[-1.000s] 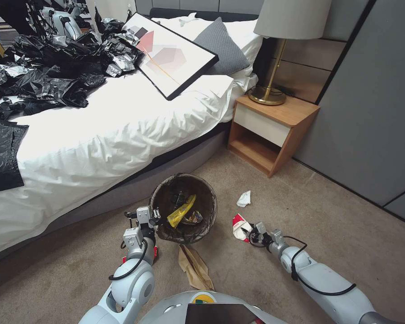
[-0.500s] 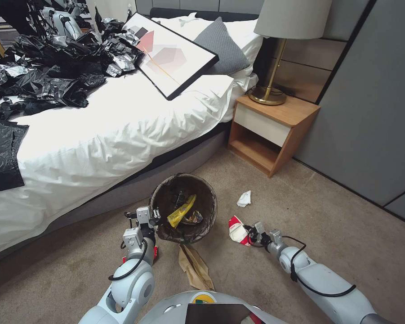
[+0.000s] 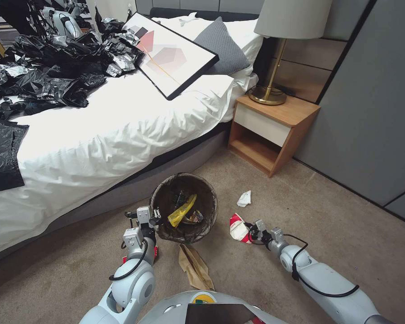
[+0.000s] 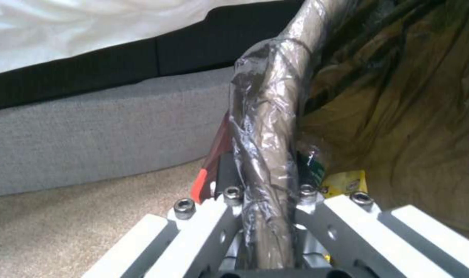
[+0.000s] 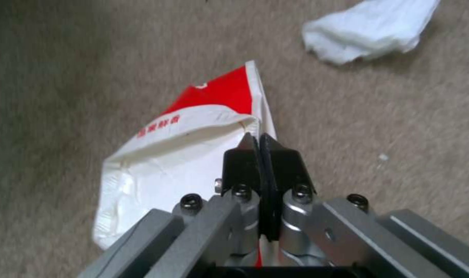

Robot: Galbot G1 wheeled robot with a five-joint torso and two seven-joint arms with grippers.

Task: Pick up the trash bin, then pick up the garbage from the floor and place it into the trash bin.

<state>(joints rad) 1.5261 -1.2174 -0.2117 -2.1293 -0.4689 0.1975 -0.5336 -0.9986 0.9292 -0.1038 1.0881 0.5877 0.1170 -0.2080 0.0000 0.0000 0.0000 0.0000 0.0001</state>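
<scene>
The trash bin (image 3: 184, 183), round with a dark brown liner, sits beside the bed and holds a yellow wrapper (image 3: 180, 212). My left gripper (image 3: 154, 220) is shut on the bin's near-left rim. In the left wrist view the liner-wrapped rim (image 4: 268, 116) runs between the fingers of the left gripper (image 4: 265, 195). Right of the bin, my right gripper (image 3: 248, 233) is shut on the edge of a red-and-white packet (image 3: 237, 227). The right wrist view shows the right gripper (image 5: 260, 143) pinching the packet (image 5: 183, 154) low over the carpet.
A white paper scrap (image 3: 244, 198) (image 5: 368, 31) lies beyond the packet. A brown paper bag (image 3: 194, 266) lies on the carpet just in front of me. The bed (image 3: 103, 135) borders the left, a wooden nightstand (image 3: 274, 130) with a lamp stands behind, and a grey wall runs on the right.
My right gripper has shut on the packet and risen a little. The left arm and the bin have stayed put.
</scene>
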